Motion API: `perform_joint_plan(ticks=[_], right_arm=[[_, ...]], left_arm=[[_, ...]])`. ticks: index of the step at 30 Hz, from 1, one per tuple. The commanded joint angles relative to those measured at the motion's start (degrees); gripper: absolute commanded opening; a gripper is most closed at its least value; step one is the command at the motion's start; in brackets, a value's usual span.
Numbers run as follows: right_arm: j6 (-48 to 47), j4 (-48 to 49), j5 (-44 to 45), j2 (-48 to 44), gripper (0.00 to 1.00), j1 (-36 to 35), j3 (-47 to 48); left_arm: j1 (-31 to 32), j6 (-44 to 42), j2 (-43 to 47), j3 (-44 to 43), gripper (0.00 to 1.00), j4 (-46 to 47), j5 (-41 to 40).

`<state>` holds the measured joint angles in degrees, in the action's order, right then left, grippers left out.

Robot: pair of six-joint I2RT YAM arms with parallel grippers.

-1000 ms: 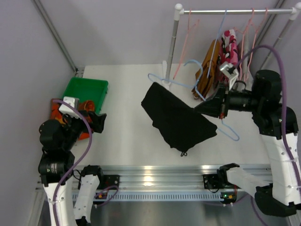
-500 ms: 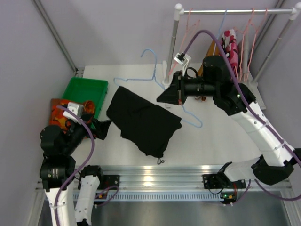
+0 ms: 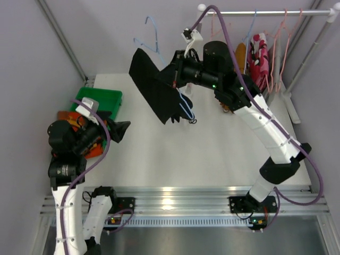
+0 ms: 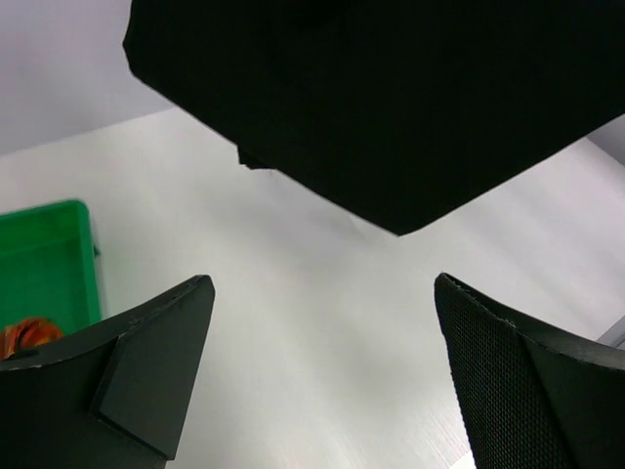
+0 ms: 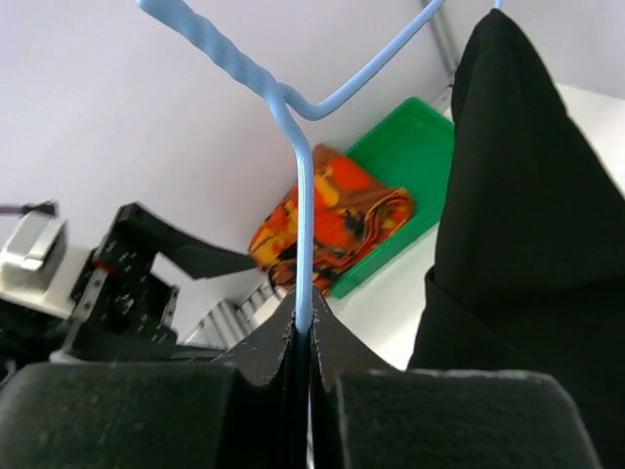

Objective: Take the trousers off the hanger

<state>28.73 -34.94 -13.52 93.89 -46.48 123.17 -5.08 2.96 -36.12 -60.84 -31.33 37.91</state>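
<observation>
Black trousers (image 3: 156, 90) hang from a light-blue hanger (image 3: 152, 33) held in the air over the table's back left. My right gripper (image 3: 176, 81) is shut on the hanger's wire (image 5: 303, 195), pinched between its fingertips (image 5: 305, 327). The black cloth (image 5: 518, 225) drapes to the left of and below the jaws. My left gripper (image 3: 120, 130) is open below and to the left of the trousers, apart from them. In the left wrist view the trousers (image 4: 391, 98) hang above the empty gap between the jaws (image 4: 322, 376). Orange patterned trousers (image 5: 332, 220) lie by the green bin.
A green bin (image 3: 98, 101) sits at the table's left edge, behind my left arm. At the back right a clothes rail (image 3: 265, 11) carries several hangers, with mustard trousers (image 3: 241, 56) and floral trousers (image 3: 259, 56) on them. Its white post (image 3: 197, 32) stands beside my right arm.
My right arm has swung the hanger and black trousers from the table's right side leftward and up to the back left. My left gripper has lifted a little and turned toward them.
</observation>
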Motion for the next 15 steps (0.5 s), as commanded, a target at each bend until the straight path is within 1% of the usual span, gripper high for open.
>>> perform_joint_plan(ticks=[1, 2, 4, 5, 7, 8, 9, 10, 11, 13, 14, 15], right_arm=[[0.89, 7.08, 7.09, 2.61, 0.0, -1.33, 5.49], [0.98, 7.16, 8.67, 3.84, 0.0, -1.33, 6.63], [0.89, 7.25, 9.73, 4.99, 0.0, -1.33, 7.6], [1.06, 7.43, 10.52, 5.86, 0.0, -1.42, 8.48], [1.33, 7.95, 11.4, 6.74, 0.0, -1.42, 9.27], [1.33, 7.87, 12.54, 7.71, 0.0, -1.51, 10.49], [1.24, 7.87, 12.99, 8.15, 0.0, -1.77, 11.2], [1.07, 7.96, 13.17, 8.68, 0.0, -1.69, 11.73], [1.06, 7.96, 14.56, 9.55, 0.0, -1.77, 12.69], [0.98, 8.13, 15.27, 10.17, 0.0, -1.86, 13.23], [0.98, 8.31, 15.89, 10.61, 0.0, -1.95, 13.58], [0.89, 8.31, 16.24, 10.79, 0.0, -2.12, 13.76]], left_arm=[[0.25, 0.9, -2.2, 1.41, 0.99, 12.94, 7.51], [0.33, 2.3, -2.81, 1.95, 0.99, 17.66, 8.31], [0.51, 3.71, -5.09, 2.57, 0.99, 21.91, 9.72], [1.9, 3.46, -5.97, 2.48, 0.99, 24.19, 9.55], [4.45, 1.01, -7.12, 3.26, 0.99, 25.79, 6.06], [6.82, -2.4, -7.3, 3.79, 0.99, 27.01, 4.47], [10.67, -4.44, -7.39, 4.06, 0.99, 27.46, 2.71], [12.53, -5.85, -8.17, 4.24, 0.99, 27.9, 0.78], [16.12, -7.25, -8.7, 4.41, 0.99, 28.34, -2.46], [19.22, -8.32, -9.84, 4.5, 0.99, 29.31, -4.15], [22.54, -9.98, -10.81, 4.94, 0.99, 29.66, -6.42], [24.49, -11.21, -11.16, 5.29, 0.99, 30.36, -7.75]])
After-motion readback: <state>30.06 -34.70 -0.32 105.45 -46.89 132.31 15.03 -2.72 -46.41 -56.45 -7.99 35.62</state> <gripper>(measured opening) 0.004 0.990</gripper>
